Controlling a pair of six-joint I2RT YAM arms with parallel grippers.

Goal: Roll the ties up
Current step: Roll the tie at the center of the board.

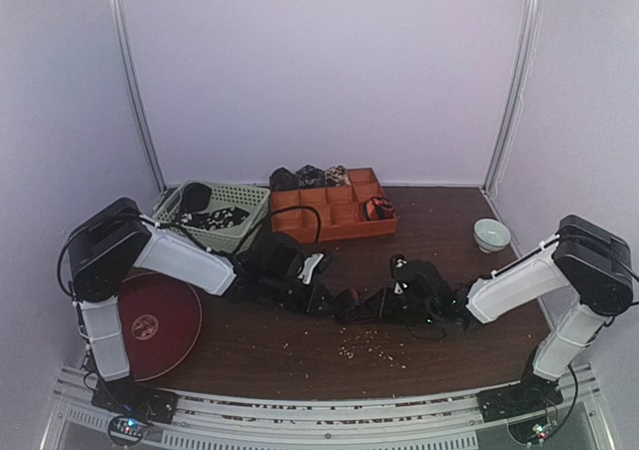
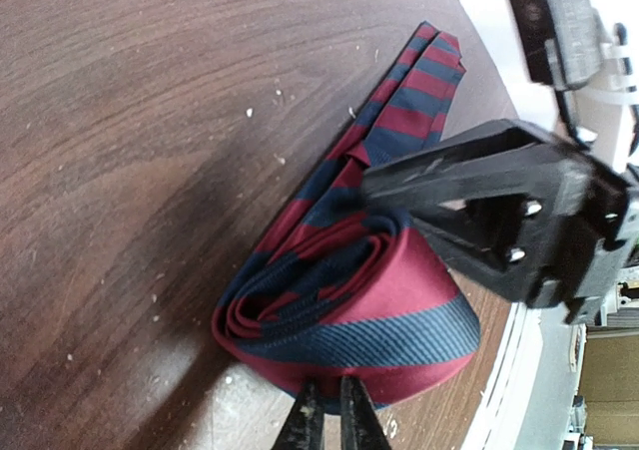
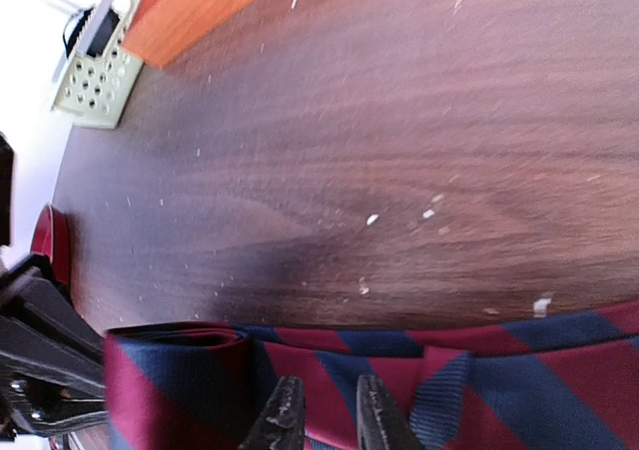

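Striped tie (image 2: pixel 349 290), red and navy, lies mid-bench (image 2: pixel 150 121), part rolled: coil at left, flat tail running right. Left gripper (image 2: pixel 326 415) sits at the coil's edge, jaws almost closed; cannot tell if fabric is pinched. Right gripper (image 3: pixel 327 410) rests over the strip beside the coil, jaws narrow; grip cannot be told.

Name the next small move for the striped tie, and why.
Probably the left gripper, pinching the coil's edge, should roll the striped tie one more turn; its tail lies unrolled at the right gripper.
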